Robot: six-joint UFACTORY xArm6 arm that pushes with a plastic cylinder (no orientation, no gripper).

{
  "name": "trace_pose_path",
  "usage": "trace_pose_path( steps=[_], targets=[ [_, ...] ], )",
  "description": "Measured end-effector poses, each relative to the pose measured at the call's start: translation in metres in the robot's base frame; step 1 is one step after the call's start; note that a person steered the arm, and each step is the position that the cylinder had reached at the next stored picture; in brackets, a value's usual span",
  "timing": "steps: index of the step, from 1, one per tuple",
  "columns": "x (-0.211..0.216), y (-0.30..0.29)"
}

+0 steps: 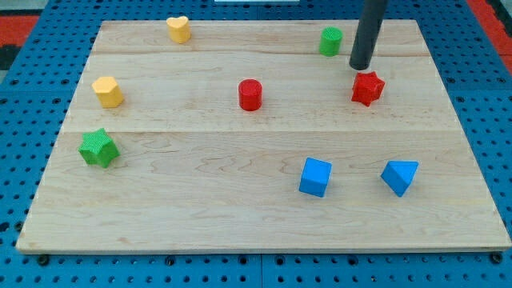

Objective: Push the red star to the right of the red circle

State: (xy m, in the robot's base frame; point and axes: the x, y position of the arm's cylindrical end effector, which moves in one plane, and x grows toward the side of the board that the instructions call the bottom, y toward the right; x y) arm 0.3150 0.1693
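The red star point(367, 88) lies on the wooden board at the view's upper right. The red circle point(250, 94), a short cylinder, stands near the board's middle, well to the left of the star and at about the same height in the view. My tip point(360, 66) is just above and slightly left of the red star, very close to it; I cannot tell whether it touches. The dark rod rises from there out of the view's top.
A green cylinder point(330, 41) stands left of the rod near the top. A yellow heart point(178, 29) is at top left, a yellow hexagon point(107, 92) and green star point(98, 148) at the left. A blue cube point(315, 177) and blue triangle point(400, 176) lie at lower right.
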Motion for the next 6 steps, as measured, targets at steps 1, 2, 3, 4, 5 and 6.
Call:
trace_pose_path(
  steps=[1, 2, 3, 4, 5, 6],
  targets=[
    [0.018, 0.022],
    [0.035, 0.022],
    [0.02, 0.022],
    [-0.011, -0.019],
    [-0.004, -0.151],
    [-0.014, -0.292]
  ],
)
